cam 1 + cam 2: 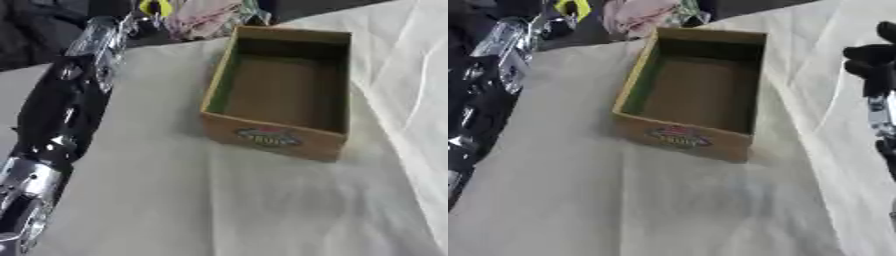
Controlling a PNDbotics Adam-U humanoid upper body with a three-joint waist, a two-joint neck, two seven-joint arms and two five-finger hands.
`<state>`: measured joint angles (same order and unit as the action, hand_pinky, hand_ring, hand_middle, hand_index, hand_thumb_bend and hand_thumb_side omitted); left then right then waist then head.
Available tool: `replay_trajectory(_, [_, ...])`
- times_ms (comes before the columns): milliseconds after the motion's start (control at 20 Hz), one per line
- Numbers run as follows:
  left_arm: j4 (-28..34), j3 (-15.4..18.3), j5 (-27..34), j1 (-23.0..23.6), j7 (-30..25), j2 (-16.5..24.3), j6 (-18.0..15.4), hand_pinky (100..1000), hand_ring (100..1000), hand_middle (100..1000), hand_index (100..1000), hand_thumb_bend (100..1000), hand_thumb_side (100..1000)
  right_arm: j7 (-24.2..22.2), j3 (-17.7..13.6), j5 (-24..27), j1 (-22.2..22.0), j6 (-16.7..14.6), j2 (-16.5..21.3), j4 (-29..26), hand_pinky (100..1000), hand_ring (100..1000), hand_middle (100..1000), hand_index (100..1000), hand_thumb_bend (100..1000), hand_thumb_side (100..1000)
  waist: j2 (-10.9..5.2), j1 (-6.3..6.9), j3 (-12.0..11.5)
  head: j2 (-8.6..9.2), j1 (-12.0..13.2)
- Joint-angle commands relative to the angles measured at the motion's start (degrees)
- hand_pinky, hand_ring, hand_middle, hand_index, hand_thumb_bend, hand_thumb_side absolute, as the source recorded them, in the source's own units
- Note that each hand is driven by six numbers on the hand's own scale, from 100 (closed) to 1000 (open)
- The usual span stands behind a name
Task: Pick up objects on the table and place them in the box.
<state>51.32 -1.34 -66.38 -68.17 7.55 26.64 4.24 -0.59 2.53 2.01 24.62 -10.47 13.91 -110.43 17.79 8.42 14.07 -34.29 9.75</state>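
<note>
The left arm ran up the nine o'clock side of the scene, black with silver joints, stretching from the seven o'clock corner toward eleven o'clock, past the far edge of the bench. Its left hand was up there among a clutter of things beyond the cloth, near something yellow, and I could not tell whether its fingers were apart or together, nor whether they had hold of anything. The bench itself was covered in a pale, creased cloth. Just beyond the far edge, at about twelve o'clock, lay a bundle of pinkish fabric. The box stood on the cloth a little toward one o'clock of the middle, an open brown cardboard box turned slightly askew, with a green inner wall on its nine o'clock side, a bare brown floor, and a coloured label on the outer wall facing six o'clock. Nothing I could see lay inside it. Over at three o'clock, showing only in the right eye view, the right hand stood at the edge of the scene, well apart from the box, its dark fingers spread apart and holding nothing.
</note>
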Motion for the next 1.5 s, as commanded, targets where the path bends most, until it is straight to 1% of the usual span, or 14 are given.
replay_trajectory(50, [2.74, -0.85, 2.08, -0.78, -0.93, 2.19, -0.90, 330, 447, 433, 542, 100, 198, -0.03, 0.00, 0.60, 0.28, -0.01, 1.14, -0.35, 840, 821, 684, 906, 100, 517, -1.24, -0.47, -0.16, -0.53, -0.37])
replay_trajectory(100, [2.92, -0.92, 2.27, -0.75, -1.07, 2.22, -0.87, 330, 447, 433, 542, 100, 198, -0.04, 0.00, 0.63, 0.27, -0.02, 1.14, -0.34, 840, 821, 684, 906, 100, 517, -1.27, -0.47, -0.17, -0.54, -0.38])
replay_trajectory(150, [3.54, -1.48, 2.34, -1.24, -1.07, 1.72, -1.17, 347, 450, 439, 544, 100, 206, -0.13, 0.27, 0.94, 0.73, -0.20, 1.19, -0.68, 838, 820, 690, 909, 100, 512, -1.79, -0.92, -0.24, 0.22, -0.95])
replay_trajectory(250, [5.89, -3.79, 3.29, -1.51, -2.15, -0.55, -2.56, 355, 455, 446, 551, 100, 217, -0.19, 0.62, 1.83, 0.77, -0.08, 1.29, -0.55, 837, 819, 692, 909, 100, 510, -4.09, -1.84, -0.73, -0.83, -1.79])
replay_trajectory(350, [8.63, -6.51, 4.85, 0.14, -3.74, -3.26, -4.23, 366, 460, 453, 557, 100, 226, -0.30, 0.87, 2.61, 0.14, -0.05, 1.32, -0.33, 837, 819, 693, 910, 100, 509, -6.15, -2.55, -1.23, -2.37, -2.39])
replay_trajectory(550, [13.95, -12.42, 7.66, 3.43, -7.35, -6.70, -7.86, 382, 466, 460, 563, 100, 236, -0.49, 1.12, 3.69, -0.12, -0.22, 1.29, -0.43, 835, 818, 695, 910, 100, 508, -7.91, -3.74, -1.79, -3.47, -3.20])
replay_trajectory(700, [14.62, -15.17, 8.82, 5.09, -10.18, -8.24, -10.74, 398, 471, 467, 569, 100, 246, -0.41, 1.23, 4.16, -0.05, -0.24, 1.23, -0.51, 834, 818, 695, 910, 100, 507, -8.48, -4.40, -2.05, -3.84, -3.51])
replay_trajectory(900, [12.53, -15.70, 6.78, 6.87, -12.01, -10.96, -13.30, 419, 481, 477, 580, 100, 257, -0.47, 1.46, 4.47, -0.05, -0.15, 0.98, -0.47, 834, 817, 695, 910, 100, 507, -8.85, -4.89, -2.06, -4.19, -3.69])
replay_trajectory(1100, [9.53, -15.85, 3.41, 8.44, -11.99, -13.73, -14.11, 453, 497, 496, 598, 100, 266, -0.54, 1.63, 4.68, 0.09, -0.13, 0.80, -0.50, 834, 817, 692, 910, 100, 507, -8.86, -5.20, -2.03, -4.43, -3.90])
replay_trajectory(1300, [7.09, -15.63, -0.61, 9.38, -10.48, -15.60, -13.83, 550, 550, 553, 644, 151, 282, -0.68, 1.78, 4.74, 0.13, -0.12, 0.66, -0.50, 834, 816, 692, 909, 100, 507, -8.72, -5.51, -2.12, -4.59, -4.02])
replay_trajectory(1350, [6.62, -15.46, -1.63, 9.56, -9.90, -15.92, -13.44, 592, 585, 590, 674, 193, 300, -0.68, 1.79, 4.71, 0.11, -0.10, 0.63, -0.48, 834, 817, 694, 909, 100, 508, -8.69, -5.55, -2.16, -4.69, -4.00])
replay_trajectory(1400, [6.16, -15.30, -2.67, 9.69, -9.31, -16.21, -13.05, 598, 591, 596, 679, 204, 305, -0.68, 1.81, 4.69, 0.10, -0.10, 0.61, -0.46, 834, 816, 694, 909, 100, 508, -8.67, -5.59, -2.21, -4.76, -3.99])
replay_trajectory(1450, [5.78, -15.16, -3.69, 9.81, -8.76, -16.40, -12.62, 647, 651, 658, 727, 269, 339, -0.68, 1.82, 4.67, 0.09, -0.10, 0.60, -0.46, 834, 816, 695, 909, 100, 508, -8.66, -5.63, -2.31, -4.81, -4.01])
replay_trajectory(1500, [5.54, -15.11, -4.69, 9.89, -8.29, -16.52, -12.30, 668, 681, 689, 747, 311, 363, -0.67, 1.82, 4.66, 0.09, -0.10, 0.60, -0.46, 833, 816, 695, 908, 100, 508, -8.66, -5.66, -2.38, -4.85, -4.04])
